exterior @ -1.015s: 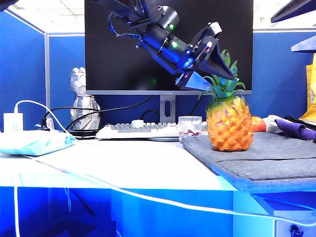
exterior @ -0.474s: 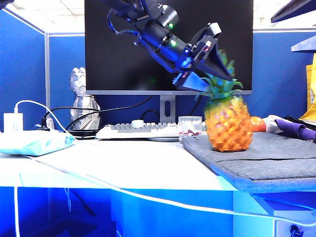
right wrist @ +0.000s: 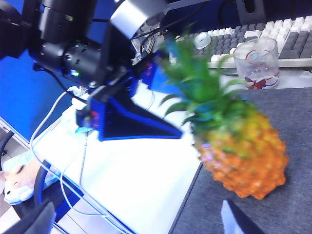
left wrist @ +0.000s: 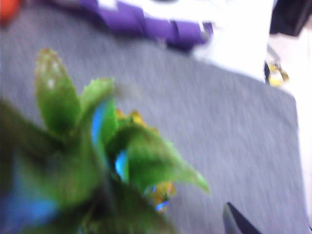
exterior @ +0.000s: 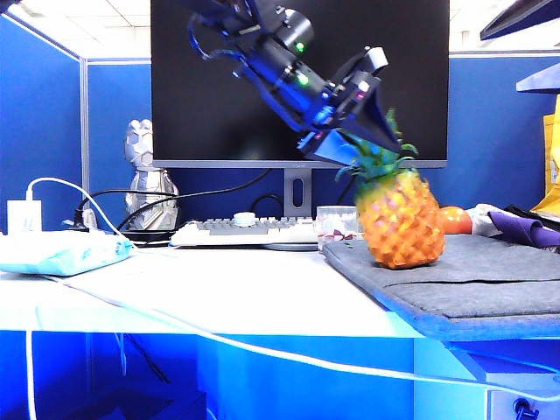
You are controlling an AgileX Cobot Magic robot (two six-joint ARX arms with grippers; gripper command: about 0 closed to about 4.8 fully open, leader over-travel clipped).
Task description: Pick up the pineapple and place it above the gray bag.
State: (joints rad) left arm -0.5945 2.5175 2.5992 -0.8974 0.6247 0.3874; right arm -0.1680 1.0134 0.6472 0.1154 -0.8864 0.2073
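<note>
Right now I see the pineapple (exterior: 401, 219) tilted on the gray bag (exterior: 490, 280), its base touching the felt near the bag's left edge; my left gripper (exterior: 372, 118) hangs at the leaf crown (left wrist: 97, 161), fingers (exterior: 376, 112) spread wide, gripping nothing that I can make out; the right gripper (right wrist: 141, 219) hovers apart from the fruit, fingers (right wrist: 236, 219) open; a purple cloth (exterior: 523, 229) lies behind.

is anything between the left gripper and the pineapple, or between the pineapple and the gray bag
Nothing visible. The left gripper is open with its fingers right at the leaf crown of the pineapple, nothing between them. The pineapple already rests, tilted, on the gray bag. The right gripper is open and off to the side.
</note>
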